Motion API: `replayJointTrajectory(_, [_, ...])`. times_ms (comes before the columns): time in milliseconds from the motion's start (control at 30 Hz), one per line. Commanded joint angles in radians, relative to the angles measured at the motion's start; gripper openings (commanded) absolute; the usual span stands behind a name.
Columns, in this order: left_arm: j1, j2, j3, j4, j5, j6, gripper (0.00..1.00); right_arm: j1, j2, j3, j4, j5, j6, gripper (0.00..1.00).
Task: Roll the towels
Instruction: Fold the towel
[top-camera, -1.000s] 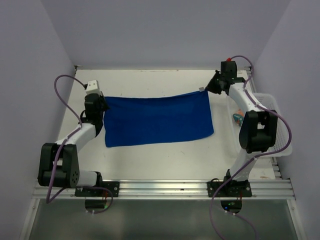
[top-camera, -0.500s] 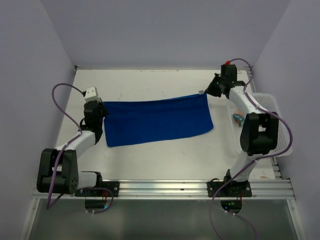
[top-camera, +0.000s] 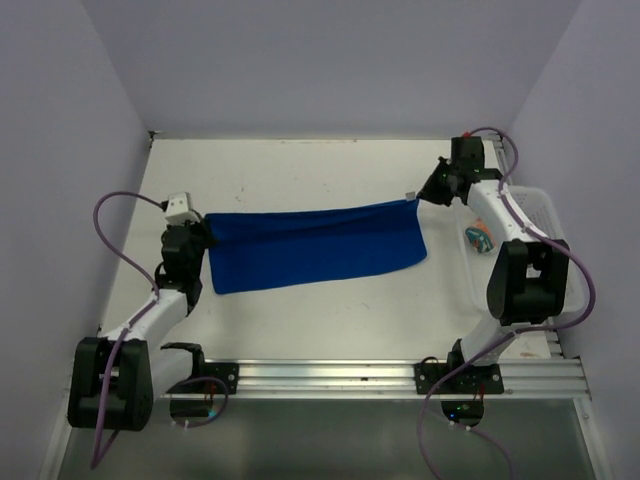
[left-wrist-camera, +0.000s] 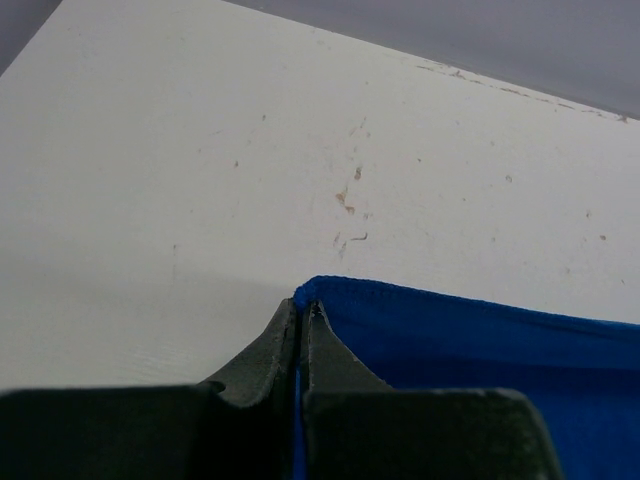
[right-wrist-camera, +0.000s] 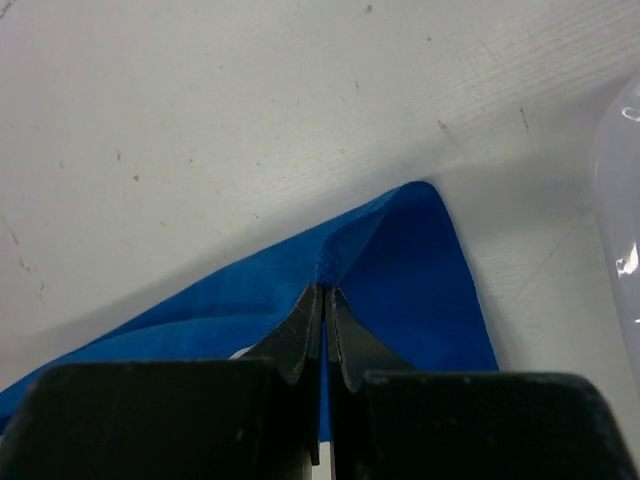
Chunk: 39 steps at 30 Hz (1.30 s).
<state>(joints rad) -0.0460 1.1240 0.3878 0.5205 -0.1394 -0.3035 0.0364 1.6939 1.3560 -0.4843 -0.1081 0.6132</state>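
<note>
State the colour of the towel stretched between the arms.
Plain bright blue towel, clearest in the top external view.

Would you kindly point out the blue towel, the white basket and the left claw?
blue towel (top-camera: 315, 248): top external view, middle of the cloth.
white basket (top-camera: 538, 203): top external view, far wall.
left claw (left-wrist-camera: 303, 312): left wrist view, closed fingertips on towel's corner.

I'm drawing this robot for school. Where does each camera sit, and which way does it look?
Top camera: high behind the arms, looking down at the table; both arms and bases show.
Left wrist camera: on the left arm, looking along the left gripper, shut on a blue towel corner.
Right wrist camera: on the right arm, looking along the right gripper, shut on another corner.
Shared: both wrist views show the blue towel and table.
</note>
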Motion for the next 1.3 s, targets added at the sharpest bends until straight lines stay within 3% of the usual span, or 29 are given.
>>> replayJointTrajectory(0, [0.009,-0.079,-0.084,0.125,0.024,0.02,0.0,-0.013,-0.051,-0.032,-0.06,-0.008,0.011,0.0])
replayJointTrajectory(100, [0.009,-0.139,-0.148,0.165,0.04,0.02,0.0,-0.02,-0.065,-0.063,-0.069,-0.011,0.013,0.0])
replayJointTrajectory(567, [0.009,-0.296,-0.231,0.07,0.047,-0.002,0.0,-0.03,-0.125,-0.167,-0.071,-0.015,0.005,0.0])
replayJointTrajectory(1267, [0.008,-0.42,-0.23,-0.152,0.112,-0.016,0.0,-0.032,-0.183,-0.261,-0.079,-0.021,-0.001,0.0])
